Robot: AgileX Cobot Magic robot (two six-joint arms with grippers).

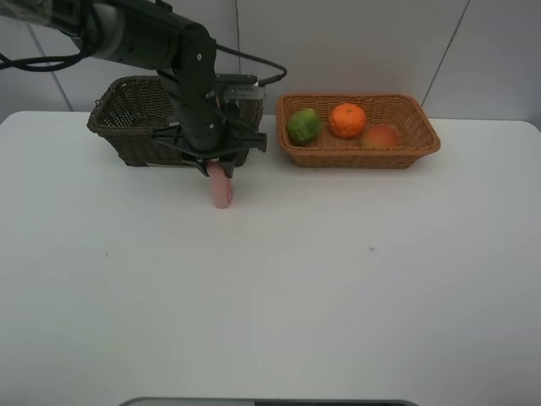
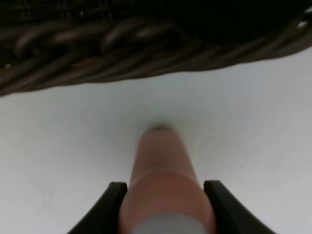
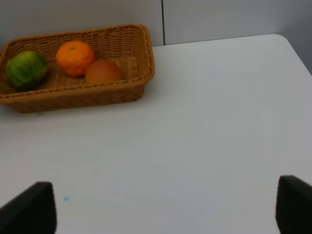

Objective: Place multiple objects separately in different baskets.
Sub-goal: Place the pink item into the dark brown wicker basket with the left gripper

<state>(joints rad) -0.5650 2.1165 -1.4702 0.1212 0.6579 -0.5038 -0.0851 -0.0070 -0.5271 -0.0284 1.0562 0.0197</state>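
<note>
The pink bottle (image 1: 222, 190) stands on the white table just in front of the dark brown basket (image 1: 127, 106), its lower end at the table surface. My left gripper (image 1: 215, 169) comes down from above and is shut on the bottle's upper part. In the left wrist view the bottle (image 2: 163, 180) fills the gap between the black fingers (image 2: 109, 207), with the dark basket's wall (image 2: 122, 44) right behind. The orange-tan basket (image 1: 423, 127) holds the green fruit (image 1: 303, 125), the orange (image 1: 347, 120) and the peach-like fruit (image 1: 380, 135). My right gripper (image 3: 163, 204) is open with nothing in it.
The right wrist view shows the tan basket (image 3: 146, 53) with the green fruit (image 3: 26, 69), orange (image 3: 74, 58) and peach (image 3: 102, 72) at a distance over bare white table (image 3: 209, 122). The left arm hides part of the dark basket's inside.
</note>
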